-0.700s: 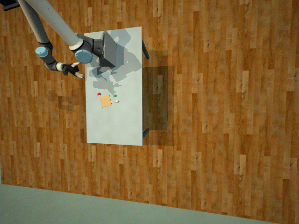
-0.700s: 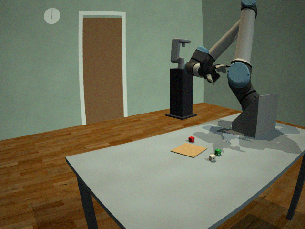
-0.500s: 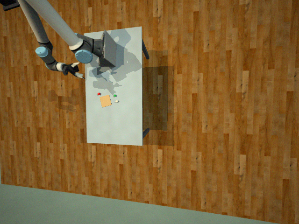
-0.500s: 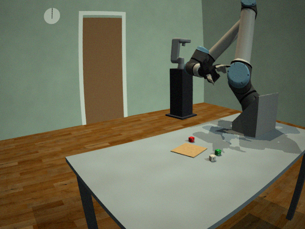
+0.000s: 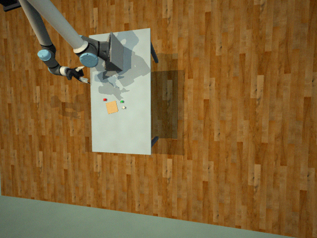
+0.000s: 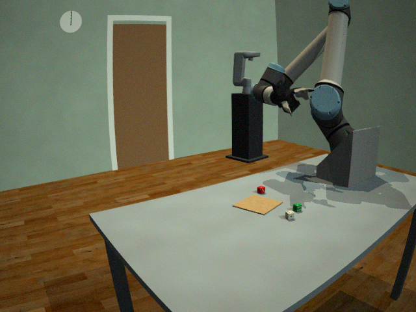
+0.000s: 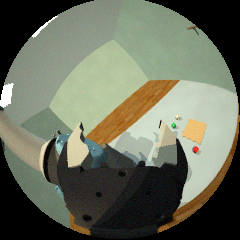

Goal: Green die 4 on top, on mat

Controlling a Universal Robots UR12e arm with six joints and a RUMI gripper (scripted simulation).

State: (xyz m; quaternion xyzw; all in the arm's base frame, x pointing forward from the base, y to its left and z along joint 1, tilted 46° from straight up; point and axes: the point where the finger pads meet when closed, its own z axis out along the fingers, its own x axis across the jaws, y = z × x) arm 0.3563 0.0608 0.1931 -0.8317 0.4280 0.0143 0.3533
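The green die [image 5: 122, 101] [image 6: 296, 207] [image 7: 174, 125] sits flat on the table, just off the tan mat's [image 5: 111, 107] [image 6: 257, 204] [image 7: 194, 131] edge. A white die [image 5: 124, 107] [image 6: 289, 214] [image 7: 178, 117] lies close beside it. A red die [image 5: 104, 99] [image 6: 260, 189] [image 7: 195, 149] lies at the mat's other side. None of the dice is on the mat. My gripper [image 5: 83, 74] [image 6: 295, 99] [image 7: 121, 122] is open and empty, high in the air near the table's edge by the arm's base, far from the dice.
The grey table [image 5: 123, 138] [image 6: 201, 255] carries the arm's grey base block [image 5: 116, 51] [image 6: 352, 157] at one end. A dark pedestal with a grey camera post [image 6: 246, 127] stands on the wooden floor beyond the table.
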